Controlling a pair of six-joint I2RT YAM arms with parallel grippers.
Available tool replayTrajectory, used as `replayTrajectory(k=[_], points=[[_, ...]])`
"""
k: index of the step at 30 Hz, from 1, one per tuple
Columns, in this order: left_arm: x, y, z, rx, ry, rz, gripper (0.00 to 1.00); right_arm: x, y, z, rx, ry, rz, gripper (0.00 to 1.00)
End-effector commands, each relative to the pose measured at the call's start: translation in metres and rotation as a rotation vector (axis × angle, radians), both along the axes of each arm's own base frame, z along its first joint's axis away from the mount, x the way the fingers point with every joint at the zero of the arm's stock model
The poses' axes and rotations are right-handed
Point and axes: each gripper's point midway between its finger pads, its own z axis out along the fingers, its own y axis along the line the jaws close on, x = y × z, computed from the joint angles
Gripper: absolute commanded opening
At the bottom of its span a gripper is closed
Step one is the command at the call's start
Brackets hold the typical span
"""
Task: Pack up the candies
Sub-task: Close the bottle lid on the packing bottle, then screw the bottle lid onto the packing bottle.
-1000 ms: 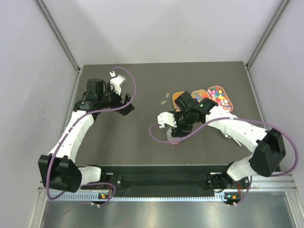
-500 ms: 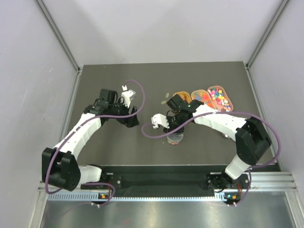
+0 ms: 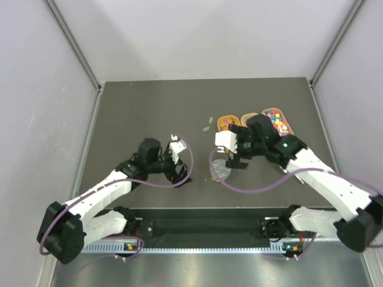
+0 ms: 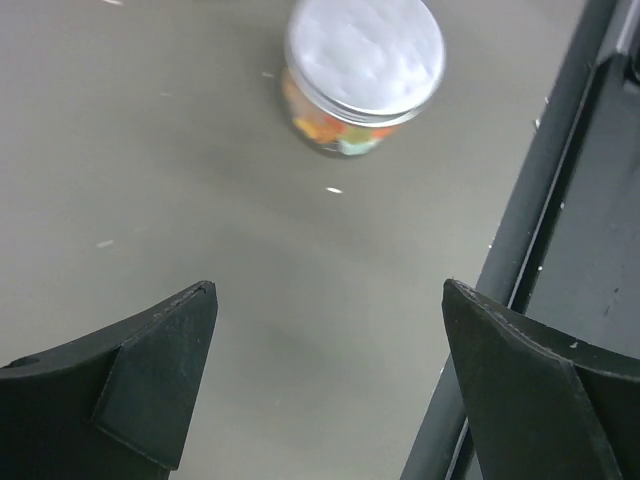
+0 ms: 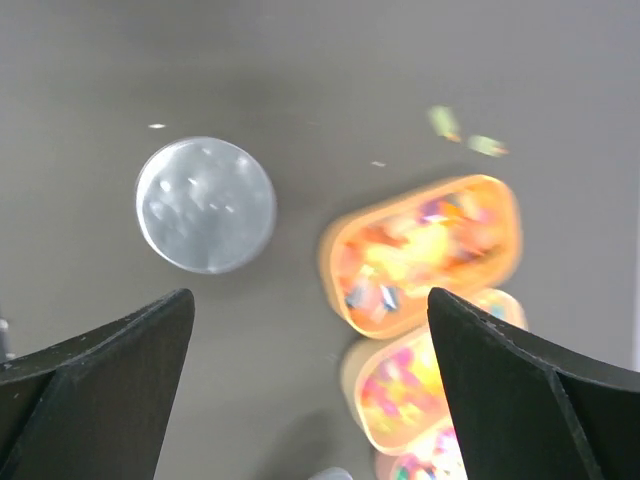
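A small clear round dish with a white lid stands near the table's front edge, with candies showing through its wall. In the right wrist view its lid is seen from above. More candies fill three orange oval trays at the back right. My left gripper is open and empty, short of the dish and to its left. My right gripper is open and empty, hanging between the dish and the trays.
Two loose greenish pieces lie on the table to the left of the trays, also visible from above. The table's dark front rail runs right beside my left gripper. Grey walls enclose the table on three sides.
My left arm has swung from the far left toward the front edge, nearer the dish. My right gripper has opened and drawn back from over the dish toward the trays.
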Motion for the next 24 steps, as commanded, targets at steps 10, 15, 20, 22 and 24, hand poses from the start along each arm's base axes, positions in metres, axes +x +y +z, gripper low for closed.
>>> replayTrajectory(k=[10,15,20,22,24], points=[[-0.013,-0.071,-0.047,-0.057,-0.175,-0.112,0.99,0.008,-0.03,-0.029,0.002,-0.007,-0.085,1.0],[-0.016,-0.078,-0.068,-0.039,-0.214,-0.097,0.99,0.01,-0.025,-0.035,0.025,0.033,-0.078,1.0],[-0.005,-0.074,-0.114,0.063,-0.211,-0.09,0.99,-0.01,-0.027,-0.062,0.071,0.135,0.025,1.0],[0.0,-0.079,-0.129,0.11,-0.172,-0.089,0.99,-0.01,-0.029,-0.074,0.073,0.129,0.074,1.0],[0.001,-0.081,-0.138,0.109,-0.162,-0.09,0.99,-0.012,-0.026,-0.082,0.082,0.139,0.118,1.0]])
